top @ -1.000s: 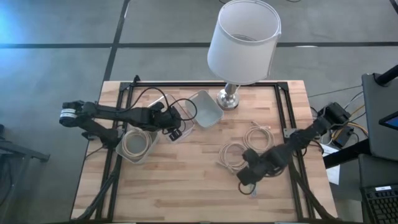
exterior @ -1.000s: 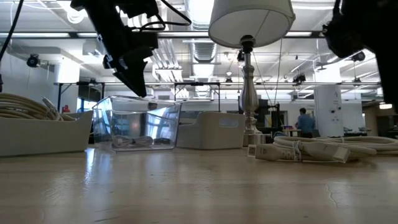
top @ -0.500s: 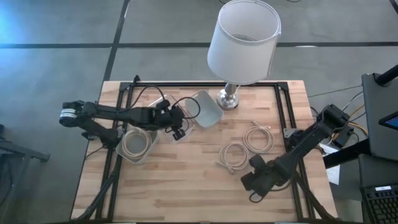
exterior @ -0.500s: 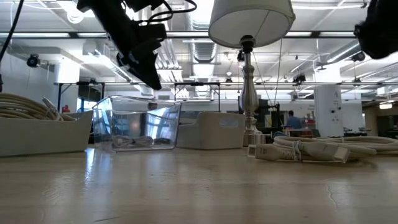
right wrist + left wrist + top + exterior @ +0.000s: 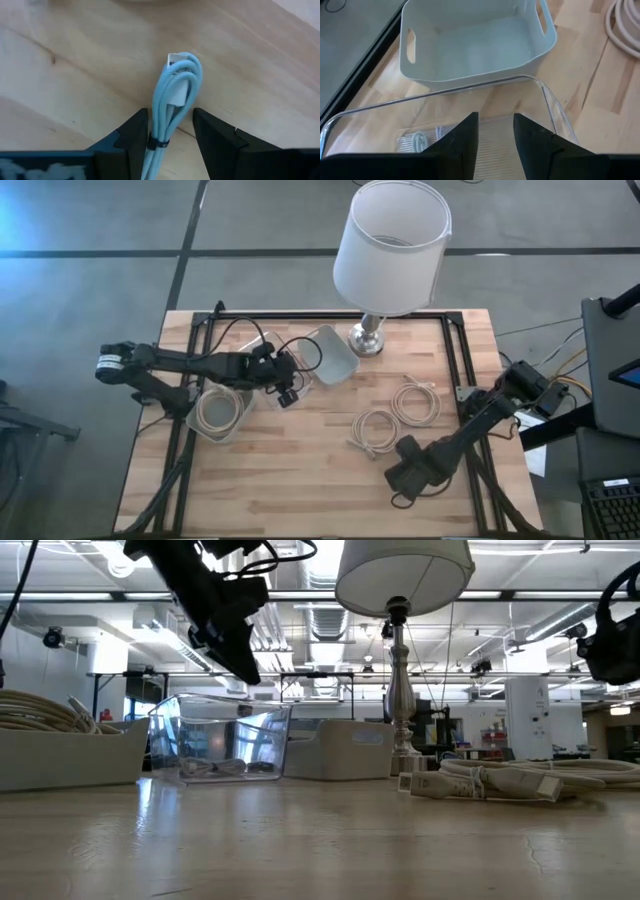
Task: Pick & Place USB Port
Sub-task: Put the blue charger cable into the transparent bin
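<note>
My left gripper (image 5: 288, 393) is open and hovers above the clear plastic bin (image 5: 547, 107), which stands on the table. Small bundled cables lie on that bin's floor. The white bin (image 5: 475, 45) stands just beyond it. My right gripper (image 5: 402, 484) is near the table's near edge, closing on a bundled light-blue cable (image 5: 177, 85). In the low view the left gripper (image 5: 235, 650) hangs above the clear bin (image 5: 220, 740), and the right arm (image 5: 620, 630) shows at the upper right. My right gripper has the light-blue cable bundle between its two fingers, beside the dark tie (image 5: 155, 145) that binds it. The fingers (image 5: 135, 135) lie along the bundle. Its looped end (image 5: 182, 65) sticks out past the fingertips over the wood.
A tray of coiled cream cables (image 5: 220, 412) sits at the left. Two more cable coils (image 5: 378, 430) (image 5: 415, 402) lie mid-table. A lamp base (image 5: 368, 338) stands at the far edge under a white shade (image 5: 392, 245). A black frame rail (image 5: 465, 380) runs along the right side.
My right gripper has moved toward the table's near edge, down to the blue cable bundle, and its arm has swung outward to the right. My left gripper has shifted slightly toward the table's right above the clear bin and then held still.
</note>
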Robot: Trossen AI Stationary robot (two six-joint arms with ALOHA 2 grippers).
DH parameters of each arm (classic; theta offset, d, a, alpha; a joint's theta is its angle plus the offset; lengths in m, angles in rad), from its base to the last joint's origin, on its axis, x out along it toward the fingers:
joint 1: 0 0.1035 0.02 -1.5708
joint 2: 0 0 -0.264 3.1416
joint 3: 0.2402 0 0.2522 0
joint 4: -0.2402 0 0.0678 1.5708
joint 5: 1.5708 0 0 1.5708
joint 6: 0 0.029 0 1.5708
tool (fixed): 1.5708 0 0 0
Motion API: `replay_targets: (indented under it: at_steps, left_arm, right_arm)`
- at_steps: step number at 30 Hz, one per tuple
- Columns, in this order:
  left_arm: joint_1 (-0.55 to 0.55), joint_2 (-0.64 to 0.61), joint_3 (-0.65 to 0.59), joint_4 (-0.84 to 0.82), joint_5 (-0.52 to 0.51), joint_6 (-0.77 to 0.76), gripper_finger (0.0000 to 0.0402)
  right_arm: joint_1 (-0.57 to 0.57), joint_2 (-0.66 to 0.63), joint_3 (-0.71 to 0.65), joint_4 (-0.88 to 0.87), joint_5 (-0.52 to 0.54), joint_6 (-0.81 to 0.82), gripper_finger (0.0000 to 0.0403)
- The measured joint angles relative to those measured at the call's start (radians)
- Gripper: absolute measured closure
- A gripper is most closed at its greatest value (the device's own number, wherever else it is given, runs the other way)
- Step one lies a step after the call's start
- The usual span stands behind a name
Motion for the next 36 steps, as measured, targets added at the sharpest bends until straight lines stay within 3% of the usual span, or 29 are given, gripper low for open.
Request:
replay_targets:
  at_steps: [6,14,19,22,25,32,36]
  left_arm:
    - [0.0,0.0,0.0,0.001,0.001,-0.041,0.0275]
    - [0.0,0.0,0.0,0.001,0.0,-0.047,0.0275]
    - [0.0,0.0,0.0,0.009,-0.002,-0.047,0.0275]
    - [0.0,0.0,0.0,0.035,-0.001,-0.042,0.0275]
    - [-0.001,0.0,0.0,0.085,0.022,-0.014,0.0275]
    - [-0.023,0.001,-0.014,0.283,0.29,0.146,0.0275]
    - [-0.045,0.002,-0.069,0.478,0.34,0.193,0.0275]
  right_arm:
    - [0.001,0.001,0.004,0.006,0.032,-0.125,0.0277]
    - [0.001,-0.001,0.007,0.001,0.061,-0.229,0.0373]
    - [-0.001,-0.033,0.021,-0.002,0.096,-0.267,0.0377]
    - [-0.001,-0.067,0.047,-0.002,0.212,-0.375,0.0375]
    - [0.0,-0.092,0.073,-0.007,0.384,-0.586,0.0375]
    - [-0.031,-0.18,0.106,-0.006,0.884,-0.974,0.0374]
    - [-0.1,-0.245,0.133,-0.003,1.006,-1.088,0.0374]
